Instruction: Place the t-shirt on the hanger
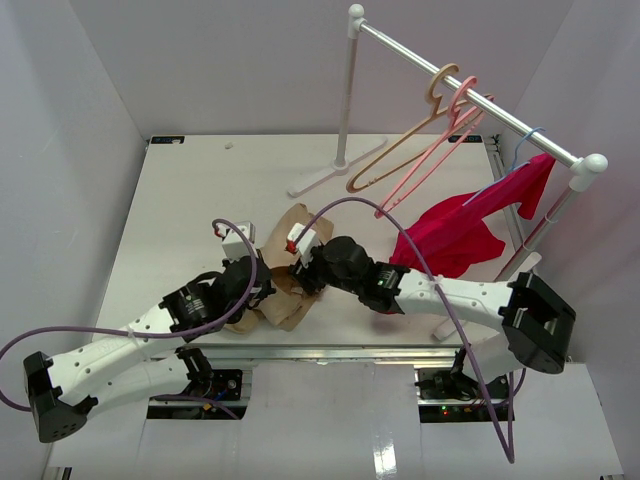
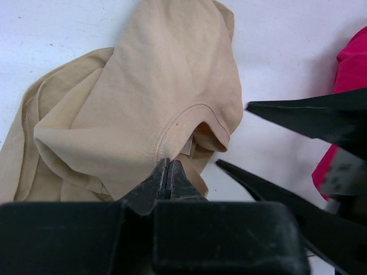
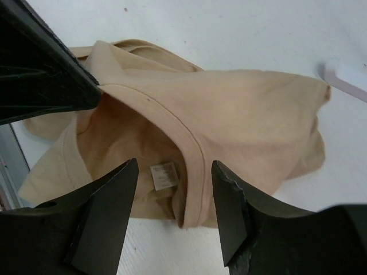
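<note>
Near the worktop's (image 1: 200,190) near edge, the left gripper (image 2: 166,172) is clamping the t-shirt (image 2: 143,103) by its collar, seemingly raising it for the right gripper (image 3: 175,189), jaws apart astride the rib; the hanger (image 1: 462,100) is hanging on the rail (image 1: 470,85).

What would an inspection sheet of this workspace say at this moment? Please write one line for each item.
Surface: white table, with cloth bunched near its front edge.
Job's things: tan t-shirt crumpled on the table; pink hanger hanging bare on the rail.
Clutter: peach-tan hanger, blue hanger and a magenta-red garment at the rack.
Grippers: left gripper shut on the t-shirt at the collar; right gripper open, with its jaws on either side of the collar band.
Cables: purple cable arching above the table.
Surroundings: plain white walls.
</note>
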Robot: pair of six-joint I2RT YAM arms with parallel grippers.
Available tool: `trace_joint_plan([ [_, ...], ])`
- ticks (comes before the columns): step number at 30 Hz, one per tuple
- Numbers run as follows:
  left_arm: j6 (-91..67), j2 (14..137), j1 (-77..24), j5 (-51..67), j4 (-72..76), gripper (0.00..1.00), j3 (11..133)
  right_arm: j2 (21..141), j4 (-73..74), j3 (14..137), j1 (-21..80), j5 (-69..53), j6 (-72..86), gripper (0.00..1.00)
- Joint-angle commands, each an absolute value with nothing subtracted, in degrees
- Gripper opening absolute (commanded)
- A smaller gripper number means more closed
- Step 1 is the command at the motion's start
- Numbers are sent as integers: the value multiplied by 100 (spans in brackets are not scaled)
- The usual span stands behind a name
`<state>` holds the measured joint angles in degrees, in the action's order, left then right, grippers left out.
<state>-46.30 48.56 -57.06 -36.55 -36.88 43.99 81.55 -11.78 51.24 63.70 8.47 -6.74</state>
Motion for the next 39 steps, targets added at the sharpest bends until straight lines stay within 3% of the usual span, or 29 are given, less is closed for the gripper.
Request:
trace_joint_plan([
  [1, -4607, 4713, -5687, -3632, -3683, 0, 4401, 8860, -1870, 5486, 6326, 320, -1127, 59],
  [9, -4771, 4707, -5693, -3802, -3667, 0, 4287, 9725, -2443, 5846, 6112, 273, -1027, 55],
  [11, -4851, 4689, -5687, -3879, -3614, 0, 4206, 9757, -2473, 5902, 6051, 372, -945, 42],
  [13, -4940, 4680, -5685, -4017, -3464, 0, 4039, 9691, -2263, 6042, 6004, 512, -862, 17],
  [15, -4971, 4754, -5663, -4195, -3292, 0, 3934, 9476, -1995, 6147, 6011, 728, -714, 9],
  [21, -4708, 5172, -4956, -3887, -2871, 0, 4310, 8740, -1023, 5964, 6056, 1134, -122, 8],
  [26, -3922, 6015, -4466, -3895, -2317, 0, 5172, 8938, -103, 6862, 6055, 1696, -42, 8],
  [29, -3815, 6533, -3419, -2828, -1891, 0, 5170, 9310, 13, 7501, 6019, 1891, 132, 8],
  [30, -3843, 6552, -3190, -2518, -1750, 2, 5032, 9443, 64, 7704, 6000, 1896, 210, 8],
  [32, -3867, 6300, -3129, -2243, -1436, 18, 4486, 9722, 411, 8118, 5968, 1904, 228, 8],
  [34, -3872, 6018, -3131, -2069, -1347, 40, 4206, 10041, 604, 8518, 5957, 2022, 285, 8],
  [39, -4016, 5110, -3138, -1563, -1723, 58, 4025, 10273, 667, 8745, 5959, 1952, 505, 8],
])
